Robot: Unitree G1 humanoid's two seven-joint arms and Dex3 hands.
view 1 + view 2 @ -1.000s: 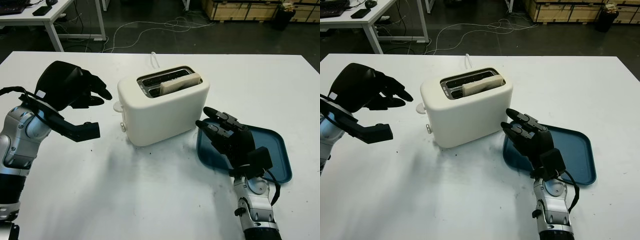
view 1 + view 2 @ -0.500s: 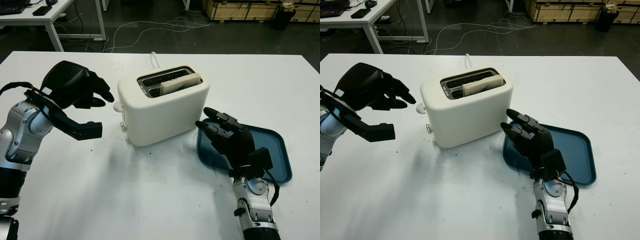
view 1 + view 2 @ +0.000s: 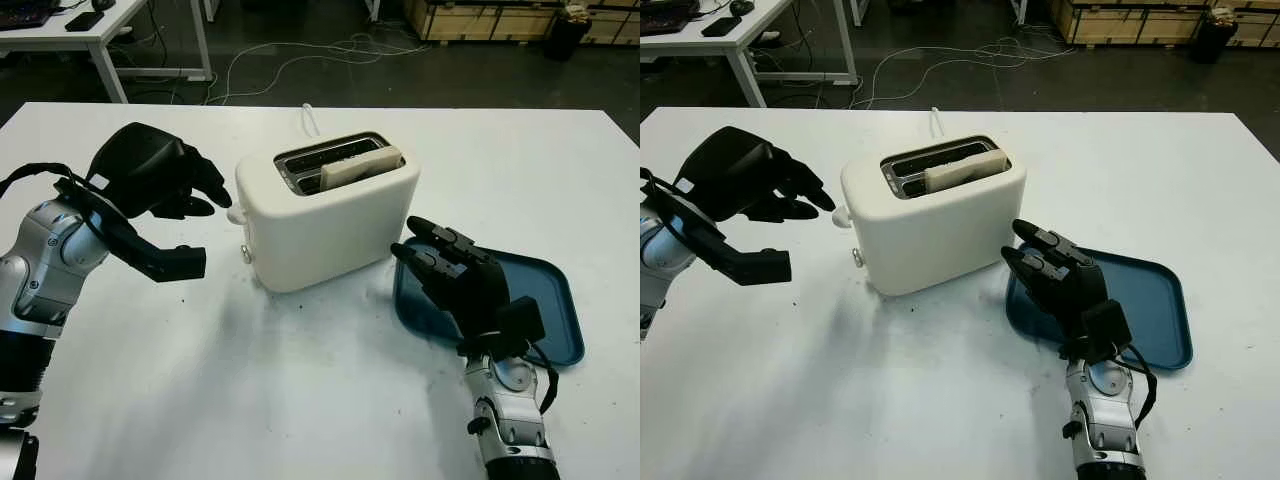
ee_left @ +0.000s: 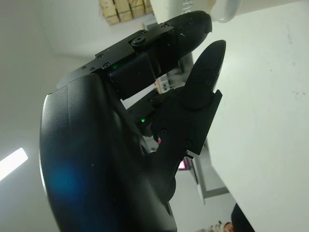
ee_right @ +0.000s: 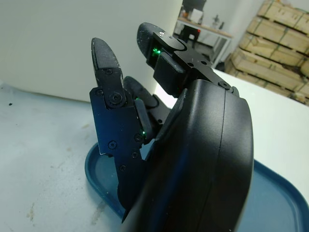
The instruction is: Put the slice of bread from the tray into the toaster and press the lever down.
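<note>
Since the slice of bread point(image 3: 360, 167) already stands in the nearer slot of the toaster point(image 3: 325, 212), its top edge poking above the rim, what remains is the lever point(image 3: 236, 214), a small pale knob on the toaster's end that faces the table's left edge. The left hand point(image 3: 165, 180) hovers beside that end, holding nothing, its fingers partly curled with the fingertips point(image 3: 820, 200) just beside the knob and slightly above it; whether they touch it I cannot tell. The right hand point(image 3: 455, 280) is open and holds nothing, raised over the near left corner of the blue tray point(image 3: 545, 300), which lies toward the table's right edge.

The lever looks like stiff, smooth plastic, small enough to slip from under a fingertip, so the push should probably land squarely on its top and travel straight down. The toaster seems light and could slide or tip on the white table point(image 3: 300, 400) under an off-centre push. The bread is soft and should drop with the carriage.

Nothing stands between the left hand and the lever. A white cord point(image 3: 310, 120) trails from the toaster's far side toward the table's far edge.
</note>
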